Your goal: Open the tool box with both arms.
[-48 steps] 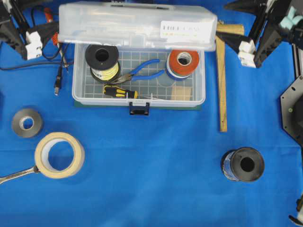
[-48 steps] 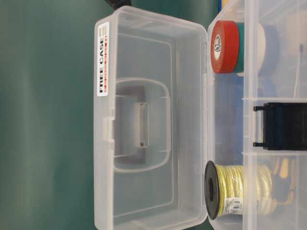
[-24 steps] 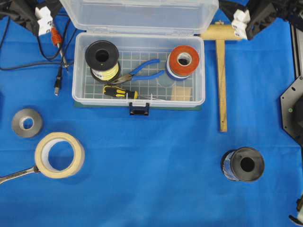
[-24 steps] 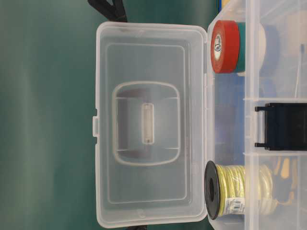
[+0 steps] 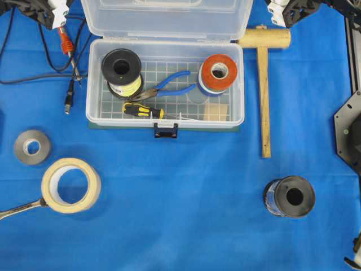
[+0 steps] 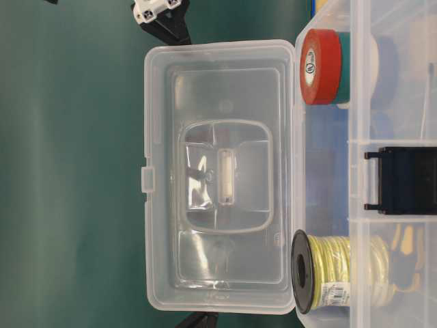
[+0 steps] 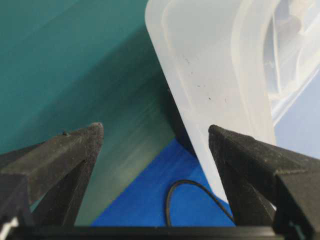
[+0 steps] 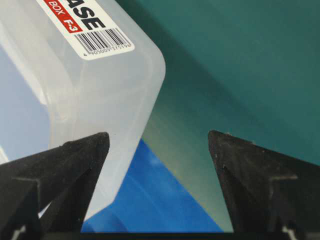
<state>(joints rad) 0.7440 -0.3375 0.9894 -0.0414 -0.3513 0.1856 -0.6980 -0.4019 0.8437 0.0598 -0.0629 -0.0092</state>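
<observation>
Robot lab bench: blue cloth (image 5: 186, 226), teal backdrop (image 6: 68, 171), scattered tape rolls (image 5: 70, 184).

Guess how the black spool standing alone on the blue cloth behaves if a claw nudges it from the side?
The black spool seems to stand on a flat flange, so it would probably slide or tip before rolling. Once tipped, its round flanges would likely let it roll across the blue cloth. Wound full, it is probably fairly heavy for its size.

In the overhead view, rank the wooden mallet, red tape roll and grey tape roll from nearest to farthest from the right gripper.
From the right gripper, top right:
1. wooden mallet, head just below it.
2. red tape roll, inside the tool box, right end.
3. grey tape roll, far left on the cloth.
</observation>
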